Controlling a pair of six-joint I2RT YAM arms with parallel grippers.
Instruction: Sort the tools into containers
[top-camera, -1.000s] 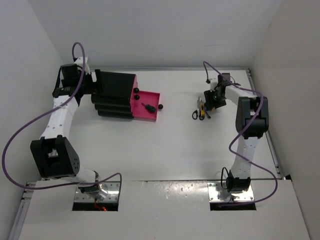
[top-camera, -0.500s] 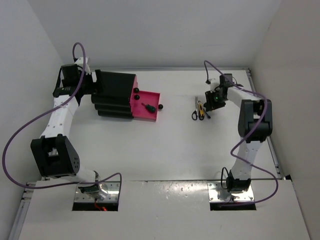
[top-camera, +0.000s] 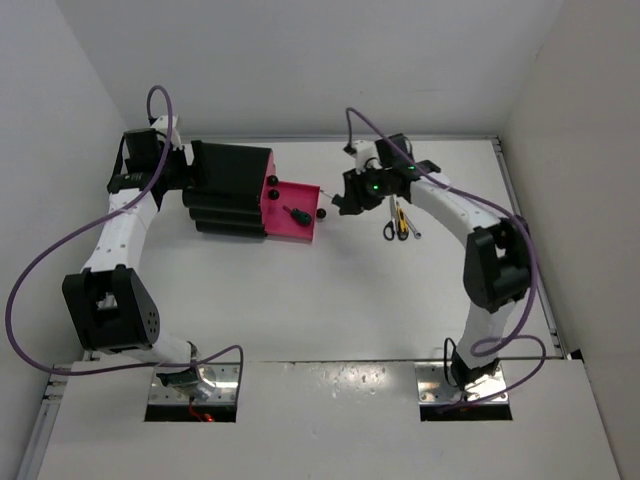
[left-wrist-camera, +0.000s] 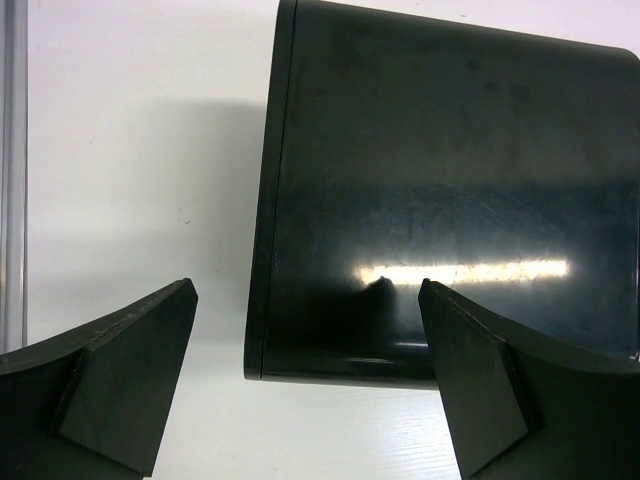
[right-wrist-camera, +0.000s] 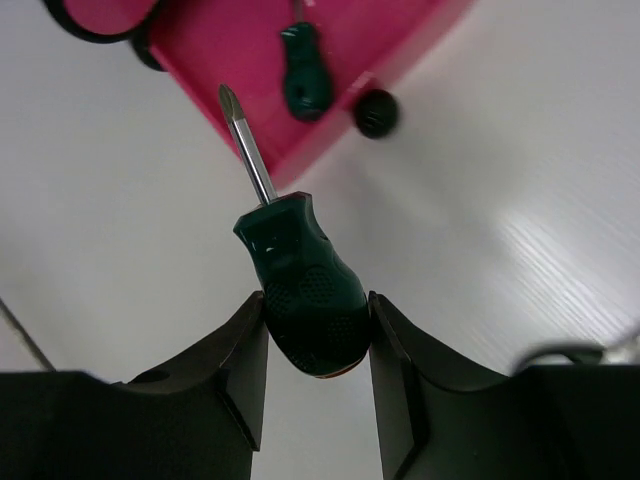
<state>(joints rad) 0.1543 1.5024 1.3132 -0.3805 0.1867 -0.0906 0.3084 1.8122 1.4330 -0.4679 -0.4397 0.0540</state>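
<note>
My right gripper (top-camera: 347, 200) (right-wrist-camera: 318, 340) is shut on a stubby green-handled screwdriver (right-wrist-camera: 305, 285), its tip pointing at the open pink drawer (top-camera: 305, 190) (right-wrist-camera: 220, 40). The gripper hangs just right of the drawer's knob (top-camera: 322, 213) (right-wrist-camera: 377, 112). Another green-handled screwdriver (top-camera: 297, 214) (right-wrist-camera: 305, 80) lies inside that drawer. The black cabinet (top-camera: 230, 185) (left-wrist-camera: 450, 190) stands at the back left. My left gripper (top-camera: 172, 172) (left-wrist-camera: 310, 380) is open and empty at the cabinet's left side. Black-handled scissors (top-camera: 390, 229), a yellow-and-black tool (top-camera: 401, 217) and a thin silver rod (top-camera: 413, 227) lie together on the table at right.
Two closed pink drawers show round black knobs (top-camera: 272, 187) on the cabinet front. White walls close in the table at the back, left and right. The arms' bases sit at the near edge.
My right arm has swung left from the tool pile to the open drawer, carrying the green-handled screwdriver. The left arm has not moved.
</note>
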